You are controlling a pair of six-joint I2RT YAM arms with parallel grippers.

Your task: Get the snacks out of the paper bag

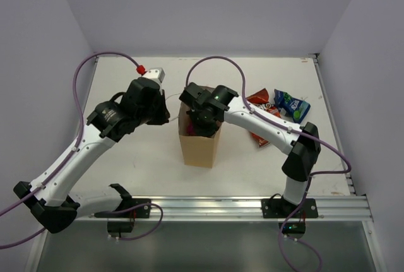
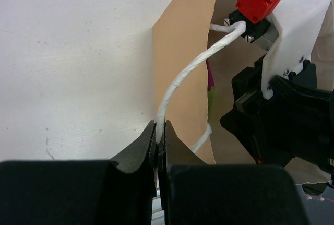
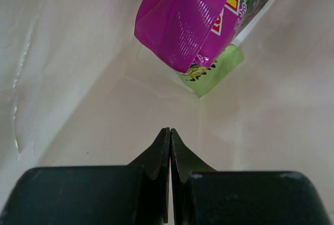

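While the left gripper (image 2: 160, 131) pinches the thin white cord handle (image 2: 180, 81) of the upright tan kraft paper bag (image 1: 201, 149), the right gripper (image 3: 170, 137) (jaws shut, empty) sits inside, near a glossy magenta snack packet (image 3: 182, 21).

Brown paper bag (image 1: 200, 149), white string handle (image 2: 180, 81), shiny pink-purple packet (image 3: 182, 21), green packet (image 3: 219, 71), red-orange chip bag (image 1: 256, 99), blue packet (image 1: 292, 105), white table (image 1: 126, 158), black and white arms (image 1: 76, 152).
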